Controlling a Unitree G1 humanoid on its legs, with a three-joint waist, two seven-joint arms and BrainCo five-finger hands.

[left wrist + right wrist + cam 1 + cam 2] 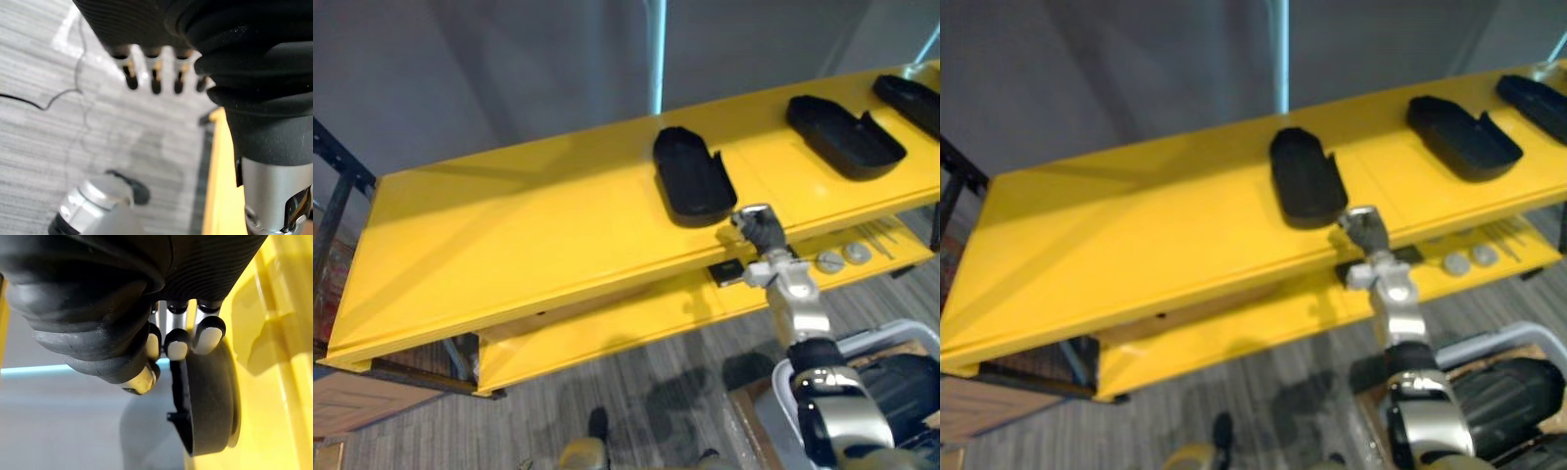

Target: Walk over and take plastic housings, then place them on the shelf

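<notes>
Housings of black plastic lie open side up in a row along the yellow top shelf (529, 225), well apart from each other. The nearest housing (690, 176) sits about midway along the shelf, the middle housing (842, 135) further to the robot's right, and the third housing (911, 98) at the far right end, cut off by the frame. The right hand (759, 230) is at the front edge of the top shelf, just beside the near right corner of the nearest housing, and holds nothing. In its wrist view its fingers (177, 345) are curled in with their tips turned back towards the palm and the thumb tucked close beside them. The same housing lies flat on the yellow surface just past them, and whether the fingertips touch its rim cannot be told. The left hand (154, 81) hangs low beside the end of the shelf, over the grey carpet floor (44, 147), with its fingers loose in a row and nothing in them. On the yellow lower shelf (636, 318), below the right hand, lie two round silver discs (829, 260) side by side.
</notes>
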